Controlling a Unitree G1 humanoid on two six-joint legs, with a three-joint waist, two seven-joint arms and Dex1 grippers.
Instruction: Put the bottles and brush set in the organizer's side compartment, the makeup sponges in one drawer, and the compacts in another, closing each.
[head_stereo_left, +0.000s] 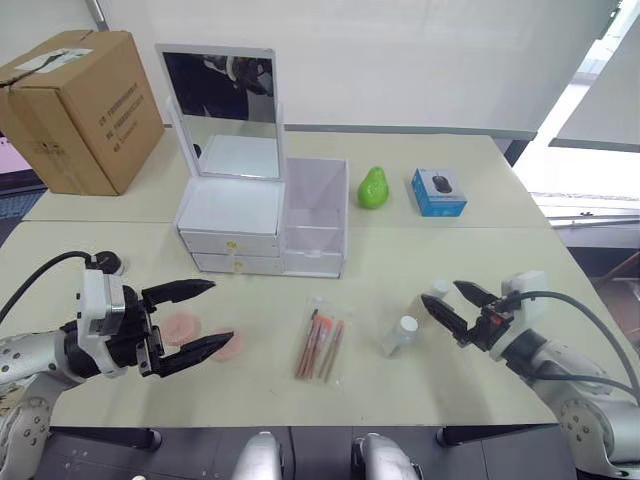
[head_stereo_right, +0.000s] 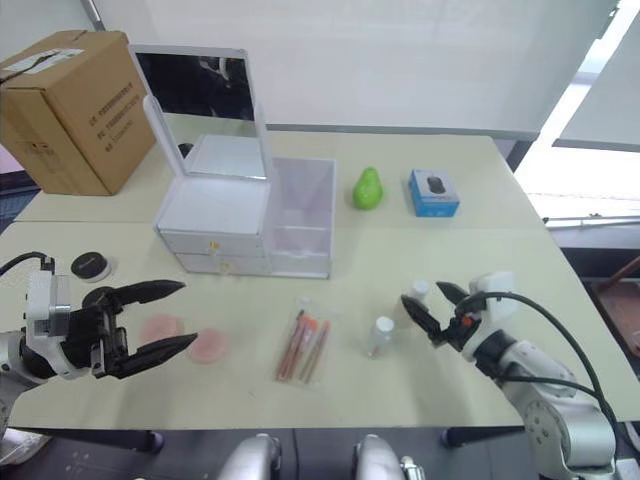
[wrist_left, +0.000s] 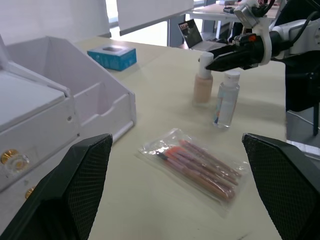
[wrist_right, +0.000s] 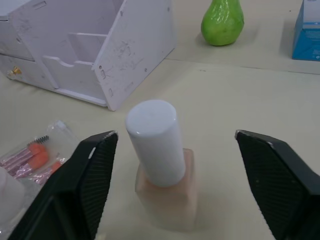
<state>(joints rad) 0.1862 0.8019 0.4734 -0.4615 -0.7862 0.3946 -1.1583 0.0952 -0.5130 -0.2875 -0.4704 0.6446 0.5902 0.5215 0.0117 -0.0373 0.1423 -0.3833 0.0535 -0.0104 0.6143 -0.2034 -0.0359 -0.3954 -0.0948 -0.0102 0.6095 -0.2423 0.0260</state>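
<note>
The white organizer (head_stereo_left: 232, 215) stands mid-table with both drawers shut and its side compartment (head_stereo_left: 316, 212) open on top. A bagged brush set (head_stereo_left: 322, 345) lies in front of it. Right of that stands a clear bottle (head_stereo_left: 402, 334). A beige foundation bottle (wrist_right: 160, 165) stands between the fingers of my open right gripper (head_stereo_left: 441, 293), untouched. Two pink makeup sponges (head_stereo_left: 183, 326) lie by my open left gripper (head_stereo_left: 222, 312), which holds nothing. A black compact (head_stereo_right: 90, 265) sits at the left.
A cardboard box (head_stereo_left: 75, 105) stands at the back left. A green pear (head_stereo_left: 373, 188) and a blue box (head_stereo_left: 438, 192) sit behind the organizer to its right. The organizer's mirror lid (head_stereo_left: 220, 110) stands raised.
</note>
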